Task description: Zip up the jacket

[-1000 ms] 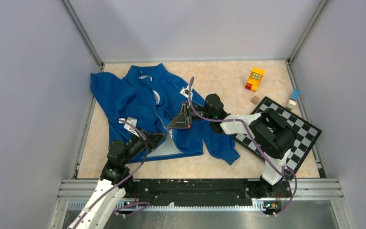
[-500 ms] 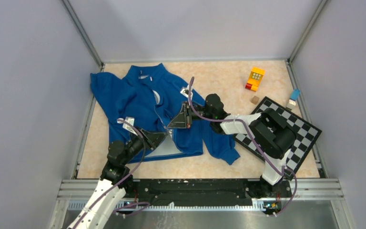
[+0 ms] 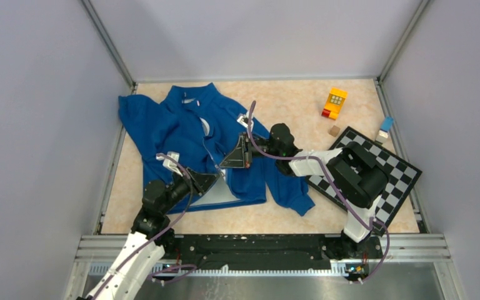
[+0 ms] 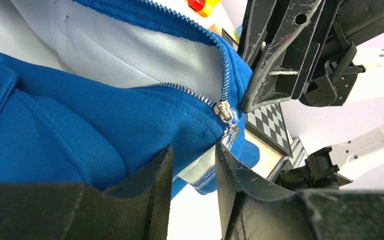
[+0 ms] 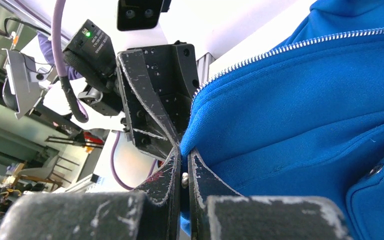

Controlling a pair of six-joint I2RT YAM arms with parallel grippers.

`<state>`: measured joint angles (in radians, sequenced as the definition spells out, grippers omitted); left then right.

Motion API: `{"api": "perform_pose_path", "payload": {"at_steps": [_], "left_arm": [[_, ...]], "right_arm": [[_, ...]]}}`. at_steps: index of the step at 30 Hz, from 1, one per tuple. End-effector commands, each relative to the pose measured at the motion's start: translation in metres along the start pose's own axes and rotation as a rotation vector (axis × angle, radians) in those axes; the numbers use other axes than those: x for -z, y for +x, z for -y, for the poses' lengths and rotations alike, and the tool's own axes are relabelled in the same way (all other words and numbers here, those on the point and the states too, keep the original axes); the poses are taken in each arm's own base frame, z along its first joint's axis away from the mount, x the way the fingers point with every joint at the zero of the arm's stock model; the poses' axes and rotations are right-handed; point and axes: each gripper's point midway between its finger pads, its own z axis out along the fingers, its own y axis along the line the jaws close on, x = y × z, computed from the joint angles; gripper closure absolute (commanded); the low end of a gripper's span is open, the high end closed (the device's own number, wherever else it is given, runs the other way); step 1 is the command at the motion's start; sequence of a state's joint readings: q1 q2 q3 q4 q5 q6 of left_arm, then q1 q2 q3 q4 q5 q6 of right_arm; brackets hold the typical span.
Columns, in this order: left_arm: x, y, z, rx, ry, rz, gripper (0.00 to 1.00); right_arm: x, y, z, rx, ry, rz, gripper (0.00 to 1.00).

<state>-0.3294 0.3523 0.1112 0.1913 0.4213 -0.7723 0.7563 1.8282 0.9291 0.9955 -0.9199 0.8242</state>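
Observation:
The blue jacket [image 3: 181, 134] lies spread on the table with its front open and pale lining [image 3: 222, 194] showing at the hem. My left gripper [image 3: 212, 179] sits at the bottom of the zipper. In the left wrist view its jaws [image 4: 194, 150] stand apart, with the hem just beyond the tips and not pinched. The silver slider [image 4: 225, 111] hangs above the right fingertip [image 4: 225, 155], and its pull tab [image 4: 231, 136] rests against that tip. My right gripper [image 3: 224, 165] is shut on the jacket's front edge [image 5: 215, 115], right beside the slider.
A checkerboard [image 3: 395, 167] lies under the right arm at the right. A yellow and red toy block [image 3: 335, 101], a small wooden cube [image 3: 334, 130] and a blue and white block [image 3: 385, 128] sit at the back right. Walls enclose the table.
The left arm has shifted slightly at the hem. The right gripper and the jacket have stayed still.

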Motion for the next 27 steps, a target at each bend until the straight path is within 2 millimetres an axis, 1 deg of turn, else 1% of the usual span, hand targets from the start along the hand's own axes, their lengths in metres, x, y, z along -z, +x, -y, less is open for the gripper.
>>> {"api": "perform_pose_path", "payload": {"at_steps": [1,4,7,8,11,14,16,18,23,27], "left_arm": [[0.003,-0.017,0.014,-0.093,0.003,0.012,0.58],[0.006,-0.020,0.017,-0.111,0.003,0.021,0.54],[0.009,-0.023,0.020,-0.130,0.012,0.036,0.46],[0.010,-0.025,0.021,-0.132,0.008,0.040,0.42],[0.011,-0.033,0.023,-0.143,-0.011,0.054,0.37],[0.014,-0.040,0.014,-0.115,-0.102,0.067,0.31],[0.017,-0.047,0.001,-0.047,-0.202,0.103,0.23],[0.020,-0.048,-0.013,0.050,-0.303,0.122,0.17],[0.011,-0.037,-0.016,0.172,-0.324,0.058,0.20],[0.002,-0.034,-0.006,0.182,-0.235,0.047,0.23]], "right_arm": [[-0.002,-0.016,-0.022,0.088,-0.061,0.042,1.00],[-0.002,-0.015,-0.021,0.085,-0.057,0.042,1.00],[-0.002,-0.016,-0.019,0.076,-0.048,0.043,1.00],[-0.002,-0.015,-0.018,0.074,-0.047,0.043,1.00],[-0.002,-0.014,-0.017,0.072,-0.047,0.042,1.00],[-0.002,-0.013,-0.017,0.074,-0.049,0.041,1.00],[-0.002,-0.013,-0.017,0.076,-0.050,0.041,1.00],[-0.002,-0.013,-0.018,0.076,-0.053,0.040,1.00],[-0.001,-0.013,-0.020,0.082,-0.058,0.039,1.00],[-0.001,-0.014,-0.022,0.087,-0.063,0.041,1.00]]}}
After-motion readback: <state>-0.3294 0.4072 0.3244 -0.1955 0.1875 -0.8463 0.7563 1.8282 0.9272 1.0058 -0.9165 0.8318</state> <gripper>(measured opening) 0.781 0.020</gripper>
